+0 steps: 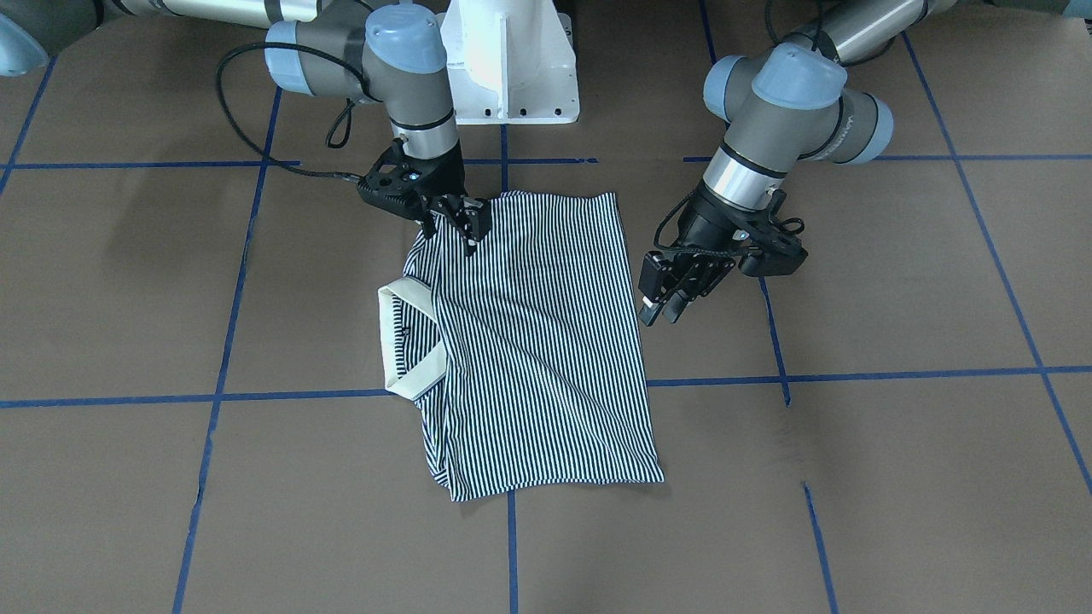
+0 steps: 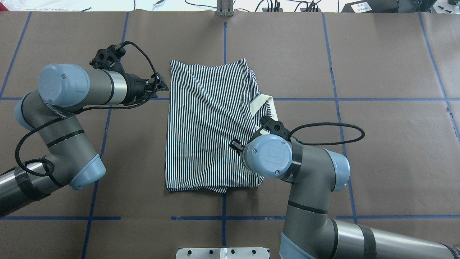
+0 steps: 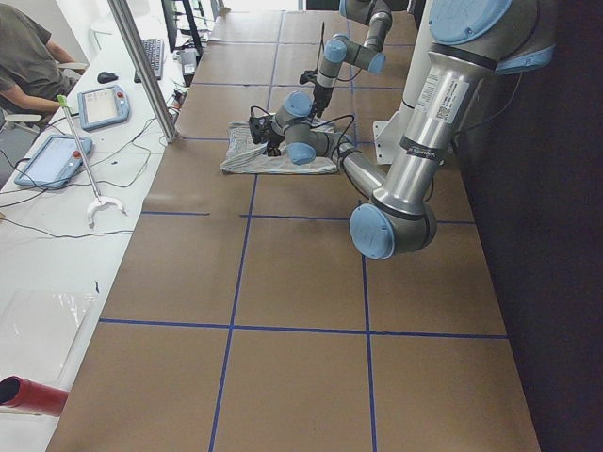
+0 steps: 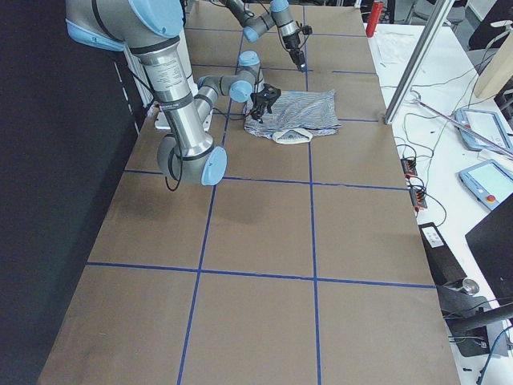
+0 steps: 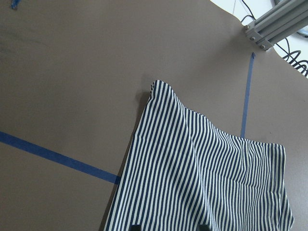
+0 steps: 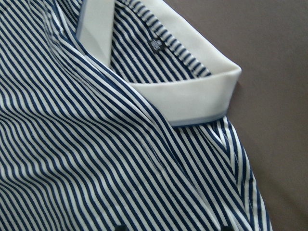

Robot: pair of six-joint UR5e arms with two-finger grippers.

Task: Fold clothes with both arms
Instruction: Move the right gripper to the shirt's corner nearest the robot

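Under the right gripper (image 1: 450,237), jaws apart, the folded polo shirt (image 1: 537,341) lies flat on the table (image 1: 853,477), long axis running away from the robot, collar (image 1: 409,341) on the robot's right. The left gripper (image 1: 661,311), fingers also apart, hangs just beside its left edge.

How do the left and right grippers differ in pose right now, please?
The left gripper is beside the shirt, over bare table; the right gripper is over the shirt, near its collar. The left one slants in sideways; the right one points straight down. Both have open jaws and hold nothing.
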